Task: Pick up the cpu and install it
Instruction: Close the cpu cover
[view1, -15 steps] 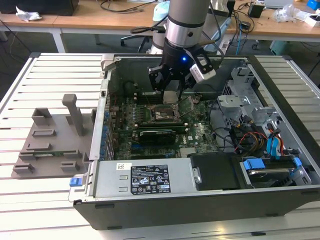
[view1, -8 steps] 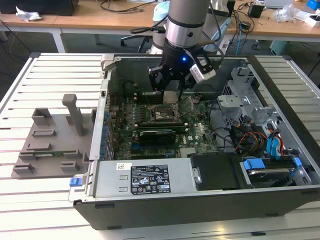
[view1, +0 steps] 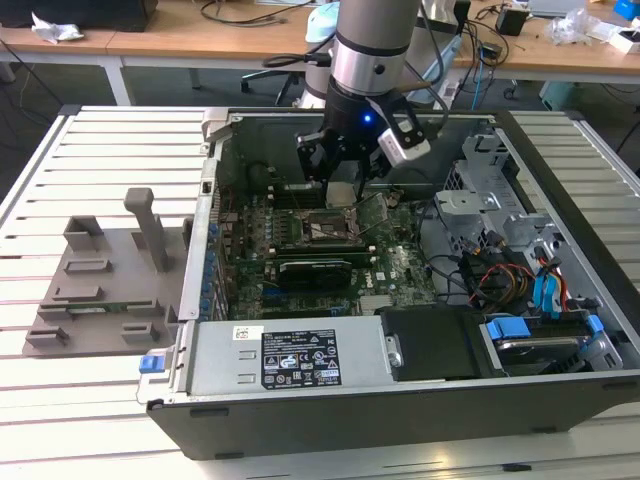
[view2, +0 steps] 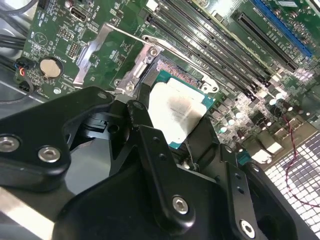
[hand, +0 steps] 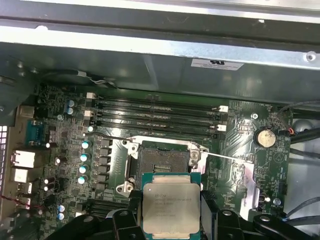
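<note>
The pincer grips the cpu by two edges (not yet seated), the open socket just beyond its tips. Best hold it level, corners squared to the socket.

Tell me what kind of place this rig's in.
Probably a robotics lab or workshop bench for PC assembly: an open computer case on a slatted metal table, wooden desks with cables behind, and the gripper holding the cpu over the motherboard.
</note>
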